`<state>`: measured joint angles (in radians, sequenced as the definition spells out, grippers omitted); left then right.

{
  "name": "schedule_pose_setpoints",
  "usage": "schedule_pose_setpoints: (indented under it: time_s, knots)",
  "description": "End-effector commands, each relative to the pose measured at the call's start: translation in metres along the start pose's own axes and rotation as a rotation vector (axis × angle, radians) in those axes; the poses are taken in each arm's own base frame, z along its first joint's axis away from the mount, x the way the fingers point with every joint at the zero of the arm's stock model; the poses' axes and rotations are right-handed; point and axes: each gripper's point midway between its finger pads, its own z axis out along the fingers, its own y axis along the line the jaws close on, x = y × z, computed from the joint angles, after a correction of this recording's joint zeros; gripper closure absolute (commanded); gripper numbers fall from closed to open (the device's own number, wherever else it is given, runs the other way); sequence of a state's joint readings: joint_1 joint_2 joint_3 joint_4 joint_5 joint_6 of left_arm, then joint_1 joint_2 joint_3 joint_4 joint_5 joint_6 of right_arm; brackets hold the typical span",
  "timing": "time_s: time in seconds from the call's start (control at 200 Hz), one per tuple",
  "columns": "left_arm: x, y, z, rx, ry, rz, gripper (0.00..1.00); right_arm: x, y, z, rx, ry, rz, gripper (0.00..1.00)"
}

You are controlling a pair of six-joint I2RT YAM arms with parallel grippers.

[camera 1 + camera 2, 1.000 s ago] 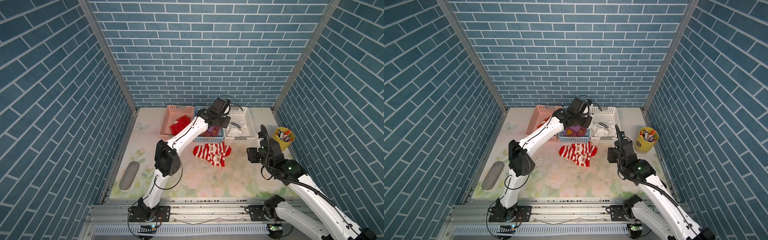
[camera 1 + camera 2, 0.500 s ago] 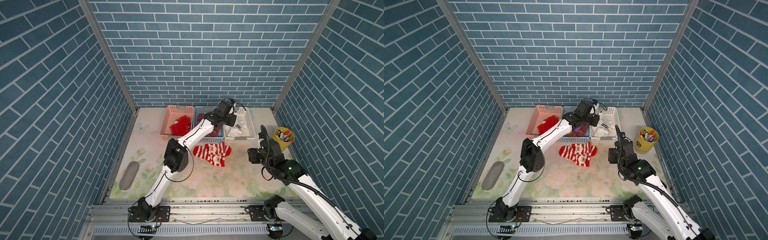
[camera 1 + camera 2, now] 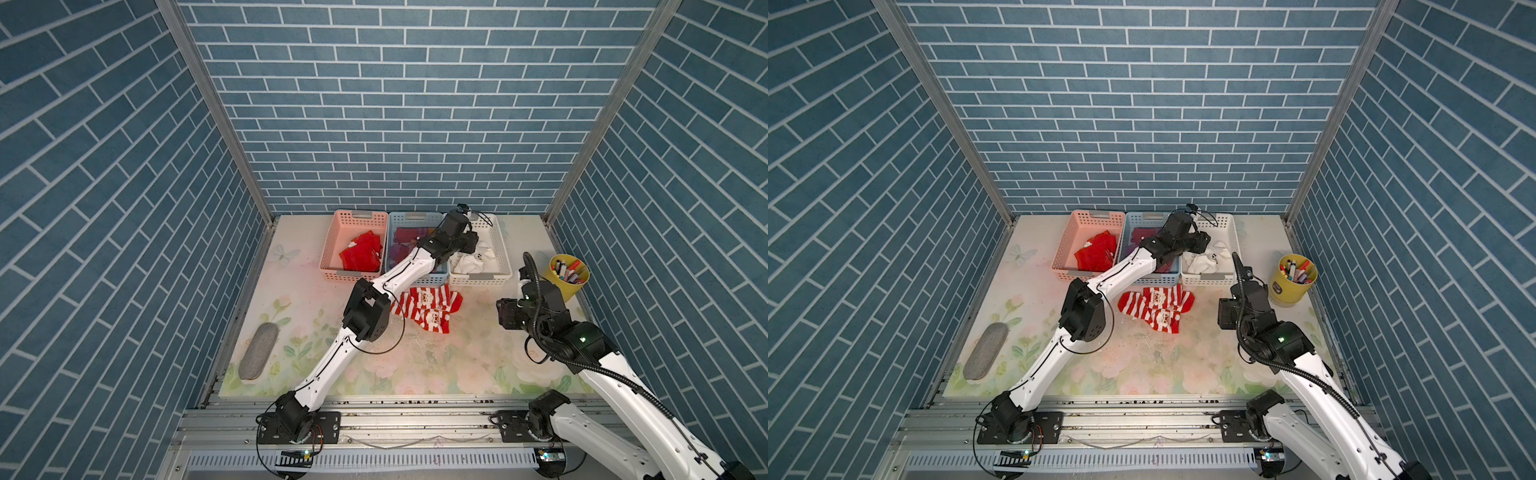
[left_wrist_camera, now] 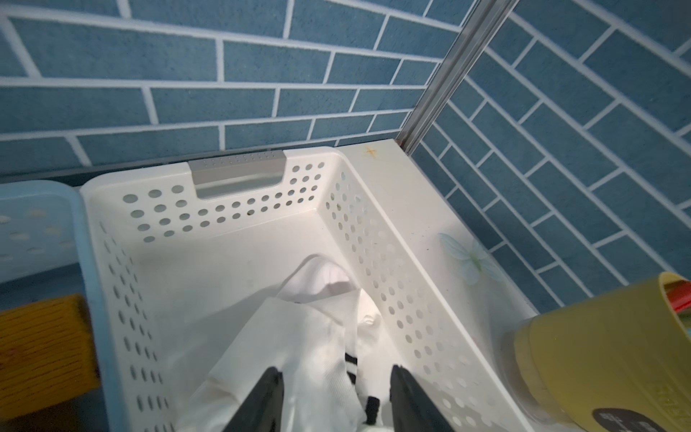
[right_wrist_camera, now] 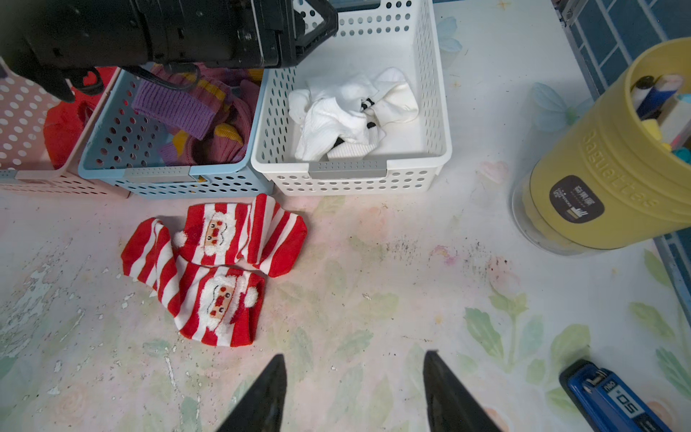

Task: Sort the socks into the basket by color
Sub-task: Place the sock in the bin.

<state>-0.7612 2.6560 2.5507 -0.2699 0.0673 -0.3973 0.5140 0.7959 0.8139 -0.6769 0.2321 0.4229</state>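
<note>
Socks in three colours lie at the far side of your table, most of them inside three baskets standing in a row against the back wall: a pink basket (image 3: 328, 243), a blue basket (image 5: 232, 185) and a white basket (image 3: 503, 249), side against side. Your left arm reaches across the blue one. Your left gripper (image 4: 332, 406) hangs over the white basket with its jaws parted. White socks with black cuff stripes (image 4: 310, 336) lie crumpled on the basket floor, under and between the fingertips. You cannot tell from the wrist view whether either finger touches the fabric. In both top views that white heap (image 3: 473, 262) (image 3: 1204, 262) fills the near half of its basket.

Purple socks with orange-yellow patches (image 5: 194, 112) lie in the blue basket, and red socks (image 3: 361, 257) lie in the pink one. Two red-and-white striped Santa socks (image 5: 213, 262) lie overlapping on the flowered mat (image 3: 457, 353), just in front of the blue basket and outside all three.

Your right gripper (image 5: 351, 392) hovers above bare mat to the right of that pair, jaws wide apart with nothing between them.

A yellow cup of markers (image 3: 567, 278) stands to the right of the white basket, near it but apart. A grey oval pad (image 3: 257, 351) lies near the mat's left edge, well apart from the socks. A blue object (image 5: 613, 400) shows at the edge of the right wrist view; you cannot tell what it is.
</note>
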Motion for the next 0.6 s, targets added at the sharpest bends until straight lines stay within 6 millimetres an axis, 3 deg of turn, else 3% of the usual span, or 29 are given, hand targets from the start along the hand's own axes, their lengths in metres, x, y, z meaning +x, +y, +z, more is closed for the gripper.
schedule_pose_setpoints:
  time_s: [0.0, 0.29, 0.595]
  knots:
    - [-0.027, -0.005, -0.009, -0.005, -0.078, -0.001, 0.46, 0.008, -0.005, -0.001, 0.016, 0.023, 0.037, 0.41]
    - [-0.035, 0.001, -0.043, -0.057, -0.026, 0.027, 0.44, 0.006, 0.001, 0.005, -0.005, 0.027, 0.037, 0.41]
    - [-0.038, 0.018, -0.122, -0.137, 0.042, 0.041, 0.43, 0.015, 0.024, 0.032, -0.088, 0.097, 0.028, 0.42]
